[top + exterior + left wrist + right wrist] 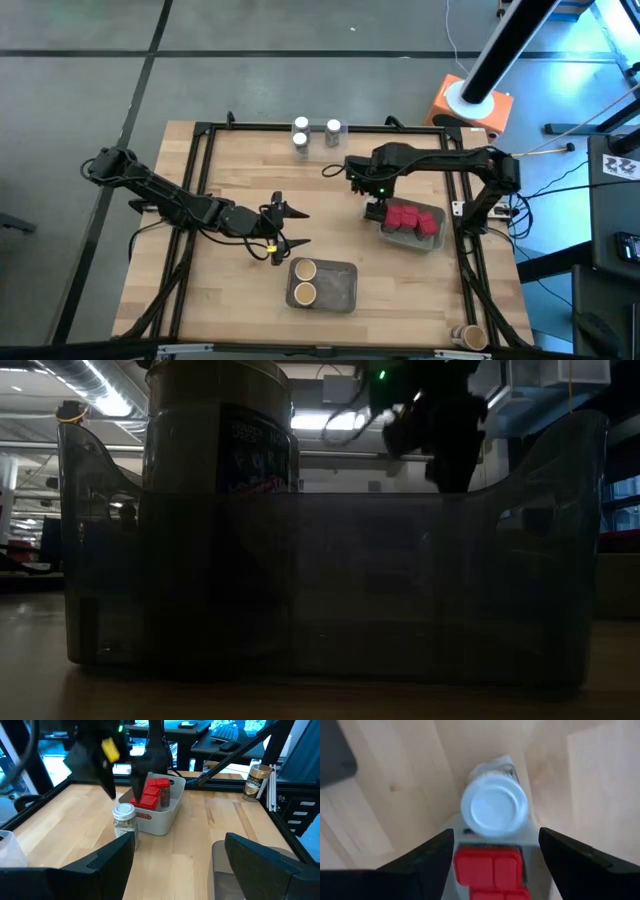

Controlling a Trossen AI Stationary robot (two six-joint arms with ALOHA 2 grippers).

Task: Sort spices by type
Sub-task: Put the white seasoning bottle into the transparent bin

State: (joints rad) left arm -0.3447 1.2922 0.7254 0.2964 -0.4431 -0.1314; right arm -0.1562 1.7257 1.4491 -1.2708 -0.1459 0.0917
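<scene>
The right gripper (492,855), fingers spread wide, hangs over a white-capped greyish jar (493,805) beside the grey tray of red packs (412,220); the left gripper (283,227) gapes mid-table.

A lab or workshop: a wooden bench (230,290) in a black metal frame (200,180) stands on a grey concrete floor (80,90), with ceiling strip lights (100,400) and desks (225,740) behind.
</scene>
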